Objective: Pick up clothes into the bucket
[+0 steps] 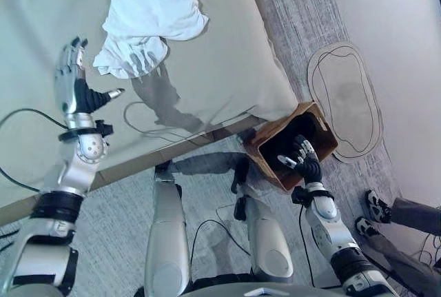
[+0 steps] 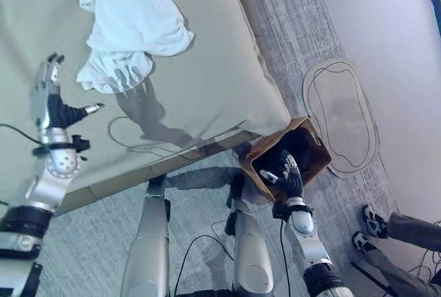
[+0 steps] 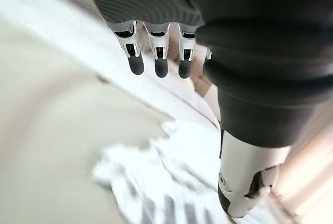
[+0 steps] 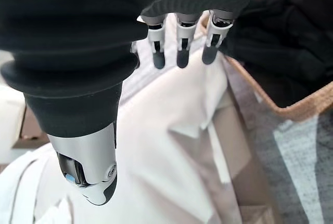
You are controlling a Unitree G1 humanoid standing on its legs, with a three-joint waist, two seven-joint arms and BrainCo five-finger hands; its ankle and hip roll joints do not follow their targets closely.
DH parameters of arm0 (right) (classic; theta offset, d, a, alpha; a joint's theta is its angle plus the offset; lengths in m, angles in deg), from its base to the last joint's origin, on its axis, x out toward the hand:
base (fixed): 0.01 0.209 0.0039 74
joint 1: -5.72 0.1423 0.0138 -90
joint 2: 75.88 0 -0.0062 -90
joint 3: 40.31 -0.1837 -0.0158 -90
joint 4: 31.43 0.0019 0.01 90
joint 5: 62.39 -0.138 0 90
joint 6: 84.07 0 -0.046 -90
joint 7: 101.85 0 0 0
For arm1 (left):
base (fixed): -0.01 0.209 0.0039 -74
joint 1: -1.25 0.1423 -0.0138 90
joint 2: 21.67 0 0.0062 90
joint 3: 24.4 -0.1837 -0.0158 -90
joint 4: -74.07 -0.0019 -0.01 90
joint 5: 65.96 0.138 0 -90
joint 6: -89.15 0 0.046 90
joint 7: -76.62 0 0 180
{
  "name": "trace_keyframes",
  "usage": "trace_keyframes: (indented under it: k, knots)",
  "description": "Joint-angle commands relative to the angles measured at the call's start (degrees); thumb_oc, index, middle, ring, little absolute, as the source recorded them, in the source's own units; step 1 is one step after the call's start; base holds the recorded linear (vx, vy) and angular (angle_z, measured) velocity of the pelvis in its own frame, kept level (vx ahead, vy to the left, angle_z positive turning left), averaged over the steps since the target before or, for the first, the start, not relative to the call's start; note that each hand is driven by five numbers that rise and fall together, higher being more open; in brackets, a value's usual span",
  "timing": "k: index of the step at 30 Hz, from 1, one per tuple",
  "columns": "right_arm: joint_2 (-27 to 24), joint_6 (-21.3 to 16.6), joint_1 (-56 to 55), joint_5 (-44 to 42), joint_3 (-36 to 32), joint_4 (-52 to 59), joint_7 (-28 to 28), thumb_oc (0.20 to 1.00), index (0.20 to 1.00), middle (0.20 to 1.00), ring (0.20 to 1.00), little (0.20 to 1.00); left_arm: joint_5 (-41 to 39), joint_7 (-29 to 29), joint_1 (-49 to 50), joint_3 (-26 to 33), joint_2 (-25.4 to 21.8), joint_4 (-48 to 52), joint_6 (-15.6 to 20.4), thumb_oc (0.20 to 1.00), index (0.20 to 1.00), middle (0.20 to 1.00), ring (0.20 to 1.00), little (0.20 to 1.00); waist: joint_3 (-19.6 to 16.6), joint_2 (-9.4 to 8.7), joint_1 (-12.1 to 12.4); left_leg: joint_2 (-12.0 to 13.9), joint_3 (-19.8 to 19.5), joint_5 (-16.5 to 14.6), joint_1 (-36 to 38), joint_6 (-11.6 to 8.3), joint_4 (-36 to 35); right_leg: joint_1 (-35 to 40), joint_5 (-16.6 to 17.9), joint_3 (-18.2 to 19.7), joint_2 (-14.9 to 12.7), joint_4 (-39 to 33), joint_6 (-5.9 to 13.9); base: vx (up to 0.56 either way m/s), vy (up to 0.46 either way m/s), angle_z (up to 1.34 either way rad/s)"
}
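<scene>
At upper left we see a crumpled white garment [image 1: 148, 18], the left hand's shadow on its lower edge, lying on the smooth beige bed [image 1: 227, 69]. The left hand [image 1: 72, 80] hovers beside it, fingers straight and apart. At lower right, the right hand [image 1: 303, 159], fingers relaxed, holds nothing over the brown rectangular bucket [image 1: 324, 121]. The right wrist view shows us dark cloth [image 4: 291, 52] inside.

One white garment [image 1: 148, 14] lies crumpled on the one bed [image 1: 227, 69], though it may be two pieces bunched together. One brown bucket [image 1: 324, 128] sits on the floor, one dark item [image 4: 291, 42] inside it. One flat mat [image 1: 348, 97] lies beside it. Two shoes [image 1: 372, 214] are on show.
</scene>
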Motion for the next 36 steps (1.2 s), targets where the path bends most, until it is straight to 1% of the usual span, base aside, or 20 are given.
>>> trace_keyframes:
  k: [1,2,3,7,8,9,10,13,14,15,17,19,20,23,25,26,27,30,33,36]
  knots:
    - [-3.3,-3.5,0.3,-1.2,-0.5,4.9,-0.6,1.000,1.000,1.000,1.000,1.000,4.8,-3.9,-4.3,0.3,-4.4,-2.0,-1.9,1.000,1.000,1.000,1.000,1.000,0.2,-2.24,-0.6,0.0,2.6,1.0,-1.5,2.25,-1.1,2.4,-0.4,-0.6,-4.2,4.1,3.07,0.00,0.000,0.00]
    - [-3.8,-3.6,0.5,-1.4,0.0,5.5,-0.2,1.000,1.000,1.000,1.000,1.000,5.8,-4.1,-6.6,-0.6,-6.7,-3.5,-2.9,1.000,1.000,1.000,1.000,1.000,0.6,-2.70,-1.1,0.1,2.6,1.0,-2.4,2.28,-0.9,1.9,-0.1,-0.4,-4.1,3.6,3.13,0.00,0.000,0.00]
    - [-3.7,-3.6,0.5,-1.4,0.0,5.5,-0.2,1.000,1.000,1.000,1.000,1.000,5.8,-4.1,-6.8,-0.7,-6.8,-3.6,-2.8,1.000,1.000,1.000,1.000,1.000,0.6,-2.71,-1.1,0.1,2.6,1.0,-2.5,2.28,-0.8,1.8,-0.1,-0.4,-4.1,3.6,3.13,0.00,0.000,0.00]
    - [-4.5,-3.5,1.0,-1.2,0.8,5.3,0.1,1.000,1.000,1.000,1.000,1.000,4.7,-3.6,-11.1,-2.7,-9.9,-5.9,-3.3,1.000,1.000,1.000,1.000,1.000,1.0,-3.59,-2.0,0.4,2.9,0.8,-3.9,2.55,-0.5,0.9,1.0,-0.5,-3.7,2.5,3.54,0.01,0.000,-0.01]
    - [-4.7,-3.4,0.9,-1.2,1.2,5.6,0.2,1.000,1.000,1.000,1.000,1.000,4.6,-3.6,-13.6,-4.3,-11.5,-7.5,-3.4,1.000,1.000,1.000,1.000,1.000,1.0,-4.08,-2.5,0.5,3.0,0.7,-4.7,2.63,-0.1,0.7,1.6,-0.2,-3.5,1.6,3.79,0.03,0.002,-0.02]
    - [-4.7,-3.4,0.9,-1.2,1.1,5.6,0.2,1.000,1.000,1.000,1.000,1.000,4.6,-3.7,-13.9,-4.6,-11.5,-7.6,-3.3,1.000,1.000,1.000,1.000,1.000,1.0,-4.10,-2.4,0.5,3.0,0.6,-4.8,2.63,-0.1,0.7,1.6,-0.2,-3.5,1.6,3.79,0.04,0.009,-0.07]
    - [-5.1,-3.6,0.6,-1.4,1.3,5.6,0.4,1.000,1.000,1.000,1.000,1.000,4.4,-3.3,-16.0,-6.4,-12.5,-9.1,-3.4,1.000,1.000,1.000,1.000,1.000,1.0,-4.37,-3.0,0.3,3.0,0.4,-5.9,2.76,0.5,0.3,1.9,0.0,-3.5,1.1,3.91,0.02,0.010,-0.06]
    - [-5.4,-3.7,0.1,-1.4,0.9,5.5,0.6,1.000,1.000,1.000,1.000,1.000,4.6,-3.0,-18.5,-8.4,-13.7,-9.7,-3.5,1.000,1.000,1.000,1.000,1.000,0.9,-4.33,-3.4,-0.2,2.9,0.1,-7.2,2.92,1.3,-0.1,1.8,0.0,-3.5,0.9,3.91,0.03,0.017,-0.02]
    - [-5.6,-3.8,-0.1,-1.6,1.0,5.5,0.7,1.000,1.000,1.000,1.000,1.000,5.4,-2.3,-20.3,-10.7,-14.4,-10.4,-3.6,1.000,1.000,1.000,1.000,1.000,0.9,-4.35,-3.9,-0.4,2.8,-0.2,-8.4,3.03,1.9,-0.6,1.7,0.2,-3.5,0.8,3.94,0.00,0.000,0.00]
    - [-5.8,-3.8,-0.2,-1.5,0.9,5.5,0.7,1.000,1.000,1.000,1.000,1.000,5.6,-2.1,-21.3,-11.8,-14.8,-10.6,-3.5,1.000,1.000,1.000,1.000,1.000,0.9,-4.35,-4.1,-0.6,2.7,-0.2,-9.0,3.10,2.1,-1.0,1.7,0.2,-3.5,0.7,3.92,0.03,0.028,-0.01]
    - [-5.9,-4.0,-0.3,-1.6,0.9,5.7,0.8,1.000,1.000,1.000,1.000,1.000,6.0,-1.7,-23.2,-14.0,-15.1,-12.1,-3.5,1.000,1.000,1.000,1.000,1.000,0.9,-4.37,-4.6,-0.9,2.6,-0.4,-10.1,3.25,2.8,-1.9,1.6,0.4,-3.4,0.9,3.97,0.00,0.025,-0.01]
    - [-6.0,-4.1,-0.1,-1.7,0.9,5.7,0.8,1.000,1.000,1.000,1.000,1.000,6.0,-1.6,-24.2,-14.8,-15.2,-12.5,-3.4,1.000,1.000,1.000,1.000,1.000,1.0,-4.30,-4.9,-1.1,2.6,-0.8,-11.1,3.36,3.8,-2.8,1.5,0.7,-3.4,1.4,4.00,-0.01,0.049,-0.02]
    - [-6.6,-4.3,-0.1,-1.5,0.9,6.7,0.8,1.000,1.000,1.000,1.000,1.000,5.8,-1.5,-25.3,-15.9,-15.4,-13.5,-3.3,1.000,1.000,1.000,1.000,1.000,1.0,-4.21,-5.6,-1.3,2.5,-1.4,-12.7,3.74,5.5,-4.8,1.0,1.6,-3.5,3.2,3.72,0.00,0.034,-0.02]
    - [-7.1,-4.5,-0.7,-1.8,0.3,7.5,1.0,1.000,1.000,1.000,1.000,1.000,5.6,-1.1,-26.7,-17.2,-15.1,-14.3,-3.4,1.000,1.000,1.000,1.000,1.000,0.9,-3.80,-5.9,-1.7,2.4,-2.1,-14.2,4.09,7.2,-7.0,-0.2,2.4,-3.6,5.6,3.35,0.00,0.049,-0.06]
    - [-7.6,-4.7,-1.0,-1.8,0.2,7.6,1.1,1.000,1.000,1.000,1.000,1.000,4.7,-0.8,-28.5,-18.6,-14.8,-16.2,-3.4,1.000,1.000,1.000,1.000,1.000,0.6,-3.35,-6.5,-2.0,2.4,-3.2,-16.2,4.63,9.9,-10.4,-1.8,3.4,-3.3,9.5,2.79,0.03,0.030,0.01]
    - [-7.6,-4.7,-1.0,-1.8,0.3,7.6,1.2,1.000,1.000,1.000,1.000,1.000,4.7,-0.8,-28.5,-18.6,-14.7,-16.3,-3.4,1.000,1.000,1.000,1.000,1.000,0.2,-3.28,-6.5,-1.7,2.1,-5.2,-15.7,4.34,10.3,-10.0,-3.2,3.8,-2.9,9.9,3.13,0.07,0.012,-0.07]
    - [-8.0,-4.7,-1.3,-1.9,0.2,8.0,1.4,1.000,1.000,1.000,1.000,1.000,4.4,-0.5,-29.3,-19.5,-15.2,-17.6,-3.5,1.000,1.000,1.000,1.000,1.000,0.0,-3.01,-6.9,-1.6,2.2,-5.7,-16.4,4.51,11.7,-11.7,-3.8,4.4,-2.8,11.8,2.93,0.08,-0.004,-0.09]
    - [-8.6,-5.0,-1.8,-2.4,0.0,9.1,1.7,1.000,1.000,1.000,1.000,1.000,4.4,-0.1,-30.9,-21.5,-15.9,-19.7,-3.6,1.000,1.000,1.000,1.000,1.000,-0.1,-2.62,-7.3,-1.4,2.1,-6.3,-17.9,4.78,13.9,-14.1,-4.9,5.3,-2.5,14.4,2.60,-0.02,0.026,-0.10]
    - [-8.9,-5.2,-2.4,-2.6,-0.2,9.6,1.7,1.000,1.000,1.000,1.000,1.000,4.7,0.2,-32.3,-23.5,-16.3,-22.1,-3.9,1.000,1.000,1.000,1.000,1.000,-0.3,-2.48,-7.6,-1.2,2.2,-6.4,-18.8,4.94,14.7,-15.3,-5.0,5.6,-2.4,15.4,2.63,-0.02,-0.006,-0.12]
    - [-9.1,-5.2,-3.4,-2.9,-0.7,9.9,1.7,1.000,1.000,1.000,1.000,1.000,3.9,2.9,-35.1,-26.9,-16.3,-30.2,-5.5,1.000,1.000,1.000,1.000,1.000,-0.5,-2.34,-8.6,-0.7,2.3,-6.1,-19.8,5.04,15.1,-16.8,-4.6,5.8,-2.4,15.8,2.85,-0.02,-0.008,-0.05]
